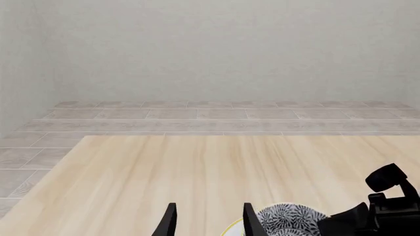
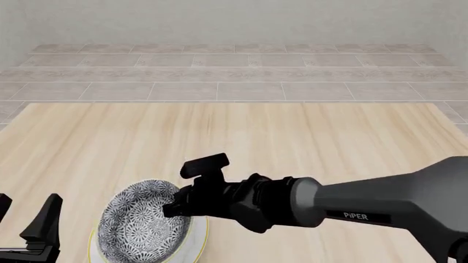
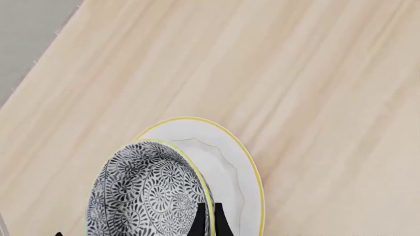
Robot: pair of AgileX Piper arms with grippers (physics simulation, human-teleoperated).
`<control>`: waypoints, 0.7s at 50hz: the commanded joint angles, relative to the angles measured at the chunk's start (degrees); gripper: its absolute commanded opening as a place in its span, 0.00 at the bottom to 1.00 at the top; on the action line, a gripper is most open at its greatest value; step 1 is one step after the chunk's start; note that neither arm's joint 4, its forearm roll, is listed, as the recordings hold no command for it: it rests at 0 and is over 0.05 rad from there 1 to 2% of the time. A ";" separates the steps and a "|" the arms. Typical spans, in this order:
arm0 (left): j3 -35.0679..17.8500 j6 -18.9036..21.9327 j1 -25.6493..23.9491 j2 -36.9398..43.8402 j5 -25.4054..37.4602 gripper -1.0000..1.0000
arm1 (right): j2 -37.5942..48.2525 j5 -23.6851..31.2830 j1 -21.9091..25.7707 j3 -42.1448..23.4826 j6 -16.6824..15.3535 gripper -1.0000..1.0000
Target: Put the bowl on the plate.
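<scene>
The bowl point(image 2: 141, 226), deep and covered in a grey-and-white floral pattern, sits tilted over the white plate point(image 2: 199, 236) with its thin yellow rim, at the table's near left. My right gripper point(image 2: 175, 209) reaches in from the right and is shut on the bowl's right rim. In the right wrist view its fingers point(image 3: 221, 222) straddle the rim of the bowl point(image 3: 147, 191), and the plate point(image 3: 226, 162) shows beyond. I cannot tell whether the bowl touches the plate. My left gripper point(image 2: 26, 217) stands open and holds nothing, left of the bowl point(image 1: 288, 219).
The light wooden table point(image 2: 292, 137) stretches ahead to its far edge, with grey floor tiles point(image 2: 234, 76) and a wall behind. The right arm's grey forearm point(image 2: 395, 203) crosses the near right part of the table.
</scene>
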 commanded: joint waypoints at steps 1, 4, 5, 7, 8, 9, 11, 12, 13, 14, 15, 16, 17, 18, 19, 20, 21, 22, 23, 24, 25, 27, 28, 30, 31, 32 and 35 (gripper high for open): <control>0.00 0.00 0.00 0.00 0.00 1.00 | 0.07 -0.41 -0.09 0.01 0.62 0.00; 0.00 0.00 0.00 0.00 0.00 1.00 | 0.17 -0.46 -0.18 -0.01 0.54 0.00; 0.00 0.00 0.00 0.00 0.00 1.00 | 0.22 -0.53 -0.16 0.02 0.64 0.00; 0.00 0.00 0.00 0.00 0.00 1.00 | 0.37 -0.70 -0.18 0.12 0.83 0.00; 0.00 0.00 0.00 0.00 0.00 1.00 | 0.37 -0.71 -0.18 0.12 0.83 0.00; 0.00 0.00 0.00 0.00 0.00 1.00 | 0.36 -0.71 -0.18 0.12 0.70 0.00; 0.00 0.00 0.00 0.00 0.00 1.00 | 0.48 -0.84 -0.17 0.20 0.83 0.00; 0.00 0.00 0.00 0.00 0.00 1.00 | 0.45 -0.82 -0.20 0.20 0.78 0.00; 0.00 0.00 0.00 0.00 0.00 1.00 | 0.41 -0.83 -0.18 0.21 0.77 0.00; 0.00 0.00 0.00 0.00 0.00 1.00 | 0.38 -0.80 -0.22 0.20 0.75 0.00; 0.00 0.00 0.00 0.00 0.00 1.00 | 0.39 -0.80 -0.25 0.19 0.74 0.00; 0.00 0.00 0.00 0.00 0.00 1.00 | 0.48 -0.92 -0.17 0.29 0.90 0.00; 0.00 0.00 0.00 0.00 0.00 1.00 | 0.56 -1.03 -0.18 0.34 0.87 0.00; 0.00 0.00 0.00 0.00 0.00 1.00 | 0.56 -1.03 -0.18 0.34 0.87 0.00; 0.00 0.00 0.00 0.00 0.00 1.00 | 0.77 -1.22 -0.01 0.43 1.01 0.00; 0.00 0.00 0.00 0.00 0.00 1.00 | 0.87 -1.25 -0.05 0.43 1.04 0.00; 0.00 0.00 0.00 0.00 0.00 1.00 | 0.87 -1.25 -0.05 0.43 1.04 0.00; 0.00 0.00 0.00 0.00 0.00 1.00 | 0.88 -1.23 -0.06 0.42 1.06 0.00; 0.00 0.00 0.00 0.00 0.00 1.00 | 0.90 -1.19 -0.11 0.40 1.06 0.00; 0.00 0.00 0.00 0.00 0.00 1.00 | 0.92 -1.23 -0.09 0.44 1.11 0.00; 0.00 0.00 0.00 0.00 0.00 1.00 | 0.94 -1.28 -0.01 0.47 1.09 0.00; 0.00 0.00 0.00 0.00 0.00 1.00 | 1.13 -1.50 0.07 0.58 1.14 0.00; 0.00 0.00 0.00 0.00 0.00 1.00 | 1.26 -1.54 0.00 0.56 1.11 0.00; 0.00 0.00 0.00 0.00 0.00 1.00 | 1.49 -1.62 0.01 0.52 1.19 0.00; 0.00 0.00 0.00 0.00 0.00 1.00 | 1.58 -1.63 -0.07 0.49 1.22 0.00; 0.00 0.00 0.00 0.00 0.00 1.00 | 1.58 -1.63 -0.07 0.49 1.22 0.00; 0.00 0.00 0.00 0.00 0.00 1.00 | 1.69 -1.73 0.20 0.55 1.47 0.00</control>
